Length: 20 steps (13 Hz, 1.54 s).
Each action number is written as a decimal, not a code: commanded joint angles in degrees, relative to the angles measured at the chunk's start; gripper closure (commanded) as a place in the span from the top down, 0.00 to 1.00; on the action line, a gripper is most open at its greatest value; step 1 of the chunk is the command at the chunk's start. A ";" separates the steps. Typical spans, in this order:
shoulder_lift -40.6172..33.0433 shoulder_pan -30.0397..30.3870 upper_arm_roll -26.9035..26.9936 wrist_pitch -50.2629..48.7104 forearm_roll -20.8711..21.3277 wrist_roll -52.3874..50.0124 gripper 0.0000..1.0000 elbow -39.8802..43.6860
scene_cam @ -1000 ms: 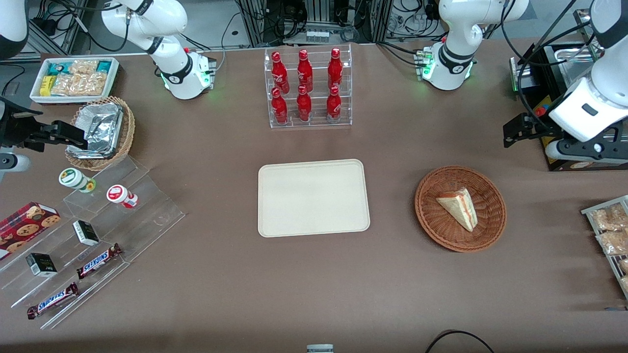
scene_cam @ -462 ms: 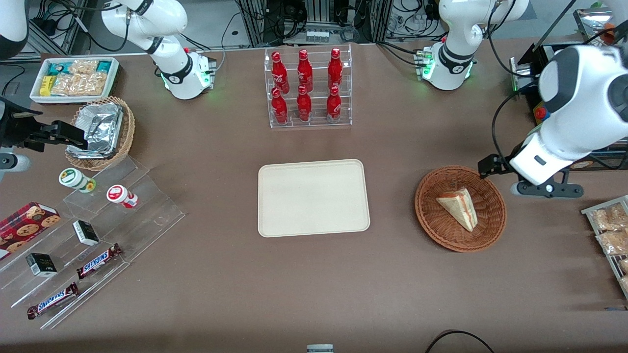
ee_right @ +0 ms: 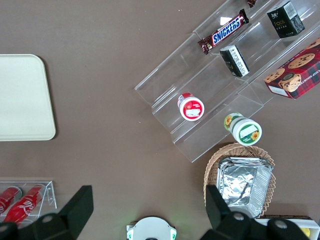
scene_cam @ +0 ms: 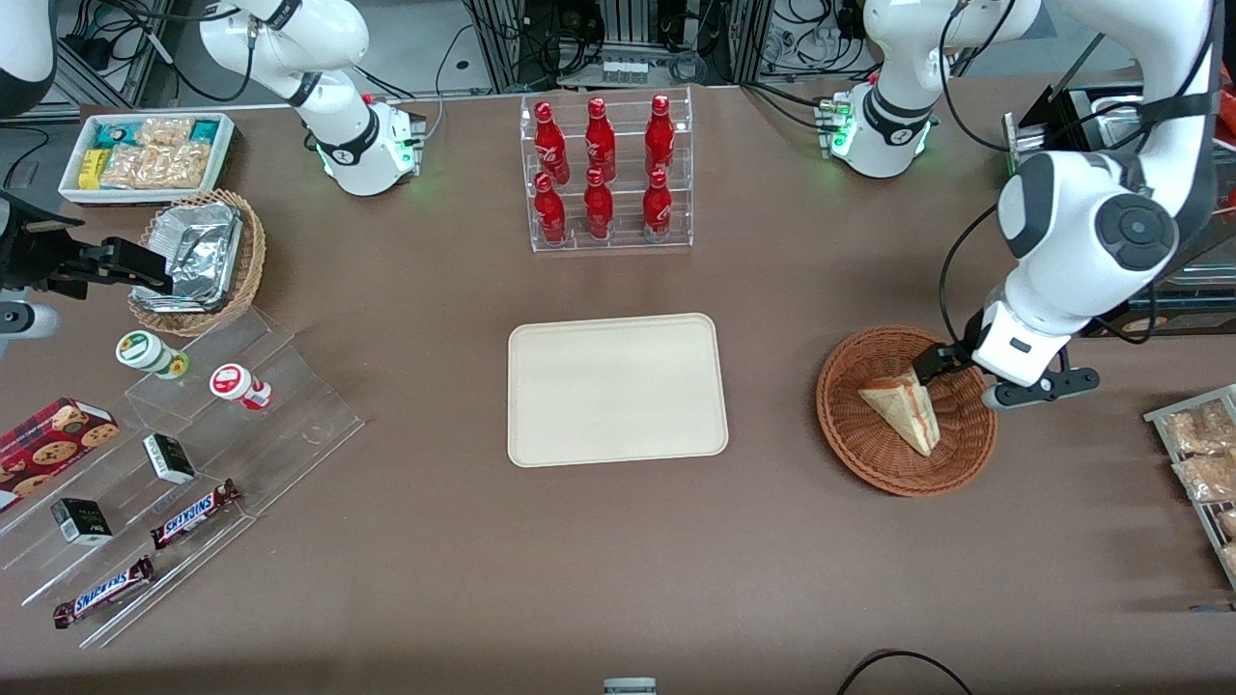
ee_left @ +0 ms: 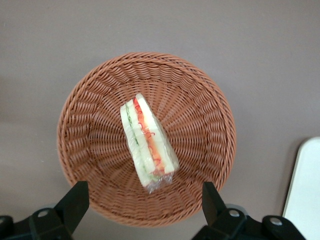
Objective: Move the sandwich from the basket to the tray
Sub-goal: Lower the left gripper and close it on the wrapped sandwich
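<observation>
Sandwich (ee_left: 147, 142), a triangular wedge of pale white bread with red and green filling along its edge, wrapped in clear film, lying on its side in the middle of the round reddish-brown woven wicker basket (ee_left: 200, 100), alone in there. Same wedge (scene_cam: 904, 408) in the front view, point toward the front camera, resting on the basket's floor (scene_cam: 859, 444). Left arm's gripper (ee_left: 145, 207) poised above the basket's rim, fingers (ee_left: 75, 202) spread wide to either side of the wedge, gripping nothing, no contact with bread or wicker. From the front, dark fingers plainly showing below the white wrist, just over the basket's edge farther from the camera; height over the sandwich hard to judge from there. Flat cream-beige rectangular tray (scene_cam: 618, 389) with rounded corners at the table's middle, well apart from the basket, toward the parked arm's end of it, bare of any food. Clear acrylic rack (scene_cam: 608, 174) farther from the camera than the tray, six red bottles standing in two tiers of three. Toward the parked arm's end, lighter tan wicker basket (scene_cam: 249, 261) holding crumpled foil containers, and beside it, farther from the camera, a white bin (scene_cam: 70, 183) filled with snack packets. Clear stepped acrylic stand (scene_cam: 290, 405) nearer the camera, carrying two small round tubs, small dark boxes and chocolate bars.
</observation>
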 commanded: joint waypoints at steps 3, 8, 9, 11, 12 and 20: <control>-1.83 -0.01 -0.84 5.53 0.07 -14.36 1.00 -5.06; 0.01 -0.27 -1.27 12.91 0.16 -17.30 1.00 -9.10; 0.72 -0.27 -1.27 13.00 0.16 -17.21 1.00 -9.20; 2.21 -0.27 -1.27 13.88 0.07 -17.30 1.00 -9.11; 2.91 -0.27 -1.27 14.49 0.07 -17.30 1.00 -9.11; 9.33 0.08 -1.27 21.26 0.07 -17.30 0.85 -9.29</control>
